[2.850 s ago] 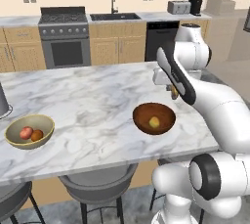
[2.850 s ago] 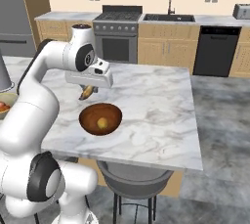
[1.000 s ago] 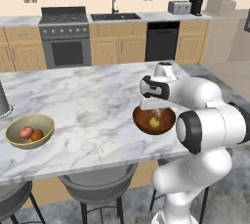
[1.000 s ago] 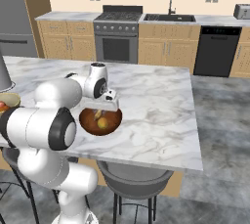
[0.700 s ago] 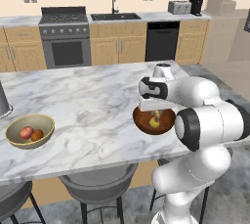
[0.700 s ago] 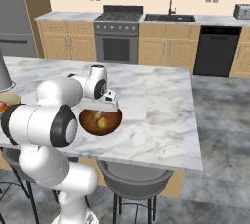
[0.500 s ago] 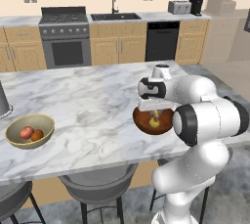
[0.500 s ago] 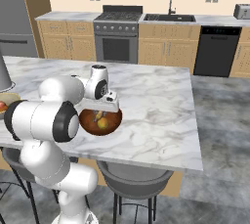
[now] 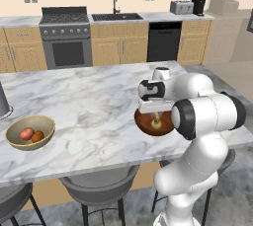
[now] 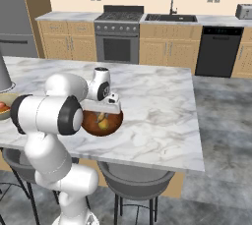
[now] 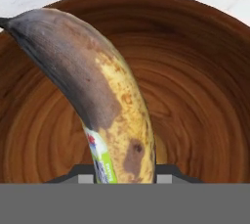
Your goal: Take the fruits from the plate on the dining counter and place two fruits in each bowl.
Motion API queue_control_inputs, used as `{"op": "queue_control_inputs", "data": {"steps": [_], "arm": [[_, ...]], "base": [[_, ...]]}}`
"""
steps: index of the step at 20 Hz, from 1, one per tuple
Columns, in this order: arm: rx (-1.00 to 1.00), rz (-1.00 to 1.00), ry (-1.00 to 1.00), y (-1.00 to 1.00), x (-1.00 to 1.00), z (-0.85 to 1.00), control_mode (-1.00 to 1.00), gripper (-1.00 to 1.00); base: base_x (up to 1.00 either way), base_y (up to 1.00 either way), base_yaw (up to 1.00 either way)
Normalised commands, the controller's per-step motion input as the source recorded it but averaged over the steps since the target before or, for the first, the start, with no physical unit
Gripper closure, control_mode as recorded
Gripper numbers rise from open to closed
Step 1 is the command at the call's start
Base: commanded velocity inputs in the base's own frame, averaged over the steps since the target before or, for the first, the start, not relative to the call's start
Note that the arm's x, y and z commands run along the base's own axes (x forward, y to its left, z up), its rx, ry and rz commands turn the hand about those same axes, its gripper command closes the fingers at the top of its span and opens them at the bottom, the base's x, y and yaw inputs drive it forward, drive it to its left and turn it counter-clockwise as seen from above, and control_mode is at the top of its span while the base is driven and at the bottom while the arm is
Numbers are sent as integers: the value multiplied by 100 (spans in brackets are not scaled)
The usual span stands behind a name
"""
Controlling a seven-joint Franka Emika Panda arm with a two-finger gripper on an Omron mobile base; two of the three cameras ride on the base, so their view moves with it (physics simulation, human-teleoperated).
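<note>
The banana (image 11: 105, 105) is yellow with brown freckles, and a grey-black patch covers its upper half up to the dark tip at 10 o'clock in the hand view. A sticker (image 11: 101, 158) with red, white and green fields sits near its lower end; no writing on it can be read.

The gripper (image 9: 156, 117) is closed on the banana, which hangs inside the dark reddish-brown bowl (image 9: 146, 124). The bowl's inner wall shows concentric wood-grain rings. A yellow-green fruit (image 10: 103, 125) is dimly visible low in this bowl, below the gripper; whether the banana touches it cannot be told.

This bowl stands on the dining counter (image 9: 94, 101), white marble with grey veins, near its front edge at 3 o'clock in the left base view.

The tan-yellow bowl (image 9: 16, 143) stands well apart at 9 o'clock on the same counter. It holds the red fruit (image 9: 26, 133) and the orange fruit (image 9: 37, 136), side by side and touching.
</note>
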Motion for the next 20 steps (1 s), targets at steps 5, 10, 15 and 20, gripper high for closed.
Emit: {"op": "queue_control_inputs", "data": {"steps": [5,10,15,20], "arm": [[0,0,1,0,0,-11,-100,100],[0,0,0,0,0,-20,-100,100],[0,0,0,0,0,-3,-100,-100],[0,0,0,0,0,0,-100,-100]], "base": [[0,0,0],[0,0,0],[0,0,0],[0,0,0]]}}
